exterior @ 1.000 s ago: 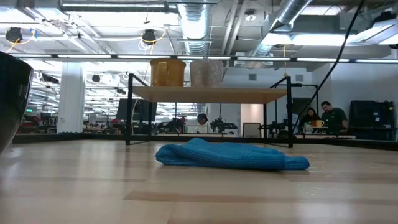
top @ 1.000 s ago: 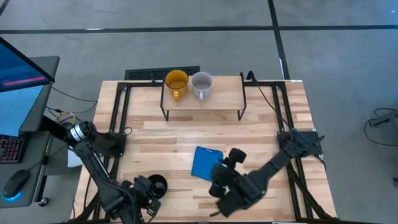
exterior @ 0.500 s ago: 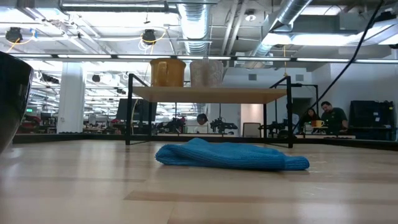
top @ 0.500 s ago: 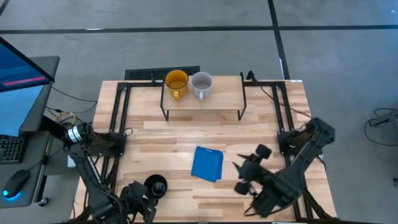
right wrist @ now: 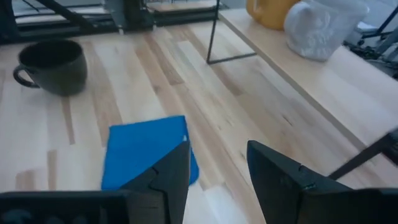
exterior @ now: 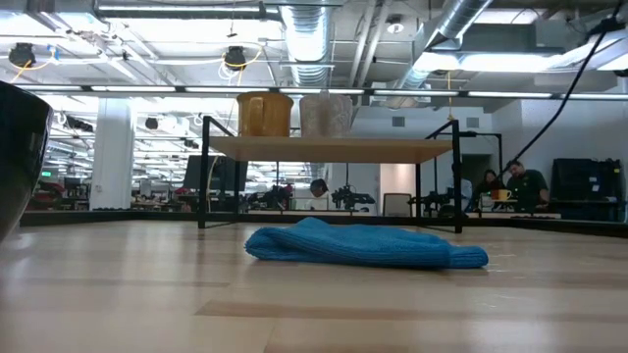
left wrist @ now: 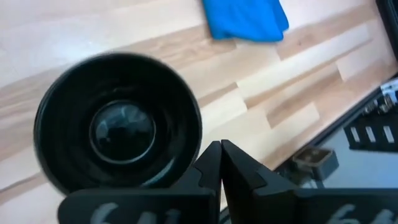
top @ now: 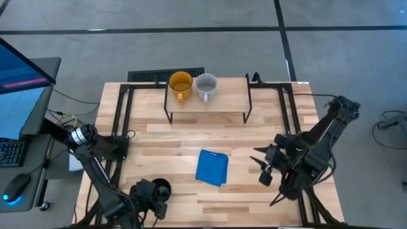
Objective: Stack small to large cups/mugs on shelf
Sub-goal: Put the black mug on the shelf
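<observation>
You are seeing the surface (top: 254,127), with the shelf (top: 226,100) carrying the yellow mug (top: 180,84) and white mug (top: 206,86). The black mug (top: 161,190) is sitting half-hidden under the left tool (left wrist: 220,149), fingers pressed together; the right tool (top: 267,166), spread, is hovering empty.

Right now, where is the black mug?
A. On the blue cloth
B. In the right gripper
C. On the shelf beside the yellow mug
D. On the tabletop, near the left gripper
D: the black mug stands on the tabletop by the left gripper, off the shelf.
</observation>
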Robot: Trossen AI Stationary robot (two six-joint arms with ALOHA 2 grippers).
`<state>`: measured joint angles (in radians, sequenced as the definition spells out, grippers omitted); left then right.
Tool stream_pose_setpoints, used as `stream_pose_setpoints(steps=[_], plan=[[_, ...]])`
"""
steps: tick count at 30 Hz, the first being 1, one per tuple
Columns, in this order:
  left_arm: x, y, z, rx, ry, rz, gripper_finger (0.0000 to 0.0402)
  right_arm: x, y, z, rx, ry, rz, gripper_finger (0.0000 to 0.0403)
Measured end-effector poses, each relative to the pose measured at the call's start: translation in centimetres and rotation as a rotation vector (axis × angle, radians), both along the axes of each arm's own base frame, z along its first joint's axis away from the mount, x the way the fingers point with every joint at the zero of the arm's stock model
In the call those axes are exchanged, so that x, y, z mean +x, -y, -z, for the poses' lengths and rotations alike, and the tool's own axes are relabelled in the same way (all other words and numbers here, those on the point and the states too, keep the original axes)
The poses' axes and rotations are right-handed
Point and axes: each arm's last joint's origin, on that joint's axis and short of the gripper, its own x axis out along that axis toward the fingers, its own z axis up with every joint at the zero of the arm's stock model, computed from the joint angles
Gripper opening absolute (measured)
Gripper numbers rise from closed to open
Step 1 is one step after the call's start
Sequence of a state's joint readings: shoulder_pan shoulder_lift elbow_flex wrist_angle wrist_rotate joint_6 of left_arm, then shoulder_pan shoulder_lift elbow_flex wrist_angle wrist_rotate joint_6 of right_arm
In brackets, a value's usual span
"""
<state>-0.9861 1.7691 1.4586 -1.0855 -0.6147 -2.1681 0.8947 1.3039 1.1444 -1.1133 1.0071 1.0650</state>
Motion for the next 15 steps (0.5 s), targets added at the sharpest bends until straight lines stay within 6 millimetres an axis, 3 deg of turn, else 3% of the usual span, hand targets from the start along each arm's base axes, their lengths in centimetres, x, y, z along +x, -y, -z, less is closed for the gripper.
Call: stream_pose_setpoints(steps=[6, 15], plan=[[1.5, -1.2, 0.0, 0.004, 0.005, -0.059, 0.0000, -2.2, 2.7, 1.2, 0.009, -0.003, -0.017, 0.0182], [3.0, -2.5, -0.1, 0.006, 0.061, -0.160, 0.0000, -4.3, 5.8, 2.4, -0.005, 0.005, -0.177, 0.0182]])
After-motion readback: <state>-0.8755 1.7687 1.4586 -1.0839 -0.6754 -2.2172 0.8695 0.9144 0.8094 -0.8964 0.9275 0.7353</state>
